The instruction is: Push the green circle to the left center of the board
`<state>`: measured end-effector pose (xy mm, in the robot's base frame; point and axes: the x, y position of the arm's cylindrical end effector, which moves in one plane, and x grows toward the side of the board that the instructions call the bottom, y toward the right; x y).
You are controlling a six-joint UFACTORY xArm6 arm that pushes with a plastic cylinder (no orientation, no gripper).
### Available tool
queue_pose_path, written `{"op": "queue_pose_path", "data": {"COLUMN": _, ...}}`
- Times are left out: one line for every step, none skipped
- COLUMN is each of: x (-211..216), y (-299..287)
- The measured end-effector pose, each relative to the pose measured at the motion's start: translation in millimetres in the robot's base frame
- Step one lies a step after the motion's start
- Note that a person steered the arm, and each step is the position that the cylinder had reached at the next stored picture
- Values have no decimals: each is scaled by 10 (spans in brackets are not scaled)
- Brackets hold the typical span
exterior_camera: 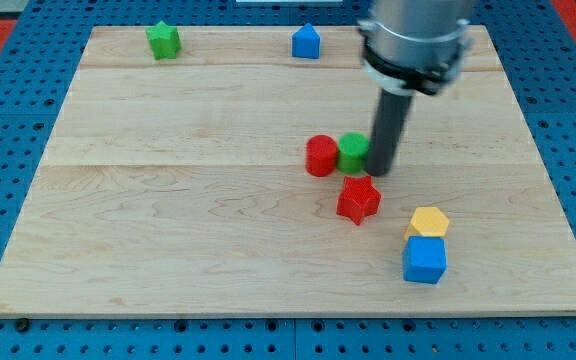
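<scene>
Board (168,220) of pale wood: my tip (382,172), a bare rod without jaws, touches the green circle block (352,152) at its 3 o'clock; red cylinder block (320,156) crowds its 9 o'clock, open wood beyond.

Blue pegboard surface (8,40) around a pale wooden board (168,230)

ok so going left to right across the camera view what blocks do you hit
green star → blue house-shaped block → red circle → green circle → my tip, touching the green circle's right side → blue cube
</scene>
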<state>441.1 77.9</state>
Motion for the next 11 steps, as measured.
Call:
{"op": "queue_pose_path", "data": {"x": -15, "y": -613}}
{"op": "queue_pose_path", "data": {"x": -160, "y": -668}}
{"op": "queue_pose_path", "data": {"x": -160, "y": 70}}
{"op": "queue_pose_path", "data": {"x": -337, "y": 460}}
{"op": "queue_pose_path", "data": {"x": -486, "y": 118}}
{"op": "queue_pose_path", "data": {"x": -500, "y": 470}}
{"op": "queue_pose_path", "data": {"x": -763, "y": 771}}
{"op": "queue_pose_path", "data": {"x": -865, "y": 57}}
{"op": "queue_pose_path", "data": {"x": -1044, "y": -738}}
{"op": "queue_pose_path", "data": {"x": -967, "y": -1399}}
{"op": "queue_pose_path", "data": {"x": -676, "y": -1425}}
